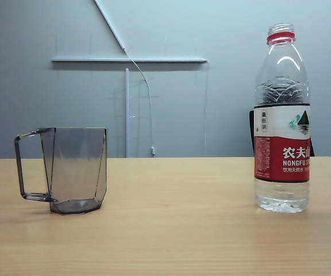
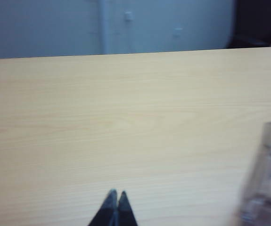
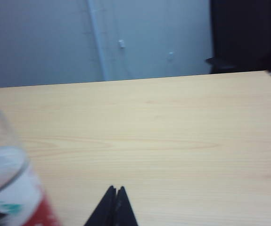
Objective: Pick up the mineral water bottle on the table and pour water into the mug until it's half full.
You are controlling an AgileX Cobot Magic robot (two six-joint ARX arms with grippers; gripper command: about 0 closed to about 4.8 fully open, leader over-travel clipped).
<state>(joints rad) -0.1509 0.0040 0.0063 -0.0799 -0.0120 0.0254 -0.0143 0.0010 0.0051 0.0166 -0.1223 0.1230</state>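
Note:
The mineral water bottle (image 1: 282, 118) stands upright and uncapped on the right of the table (image 1: 177, 230), with clear water (image 1: 282, 198) showing in its base. The smoky grey mug (image 1: 73, 169) stands at the left, its handle turned outward to the left; I see no water in it. Neither gripper shows in the exterior view. In the left wrist view my left gripper (image 2: 117, 194) is shut with nothing in it, and the mug (image 2: 267, 179) shows blurred off to one side. My right gripper (image 3: 116, 189) is shut and empty, apart from the bottle (image 3: 8, 188) beside it.
A grey wall with a white bracket (image 1: 128, 59) and a thin cable rises behind the table's far edge. A dark chair back (image 3: 241, 35) stands beyond that edge, partly hidden behind the bottle in the exterior view.

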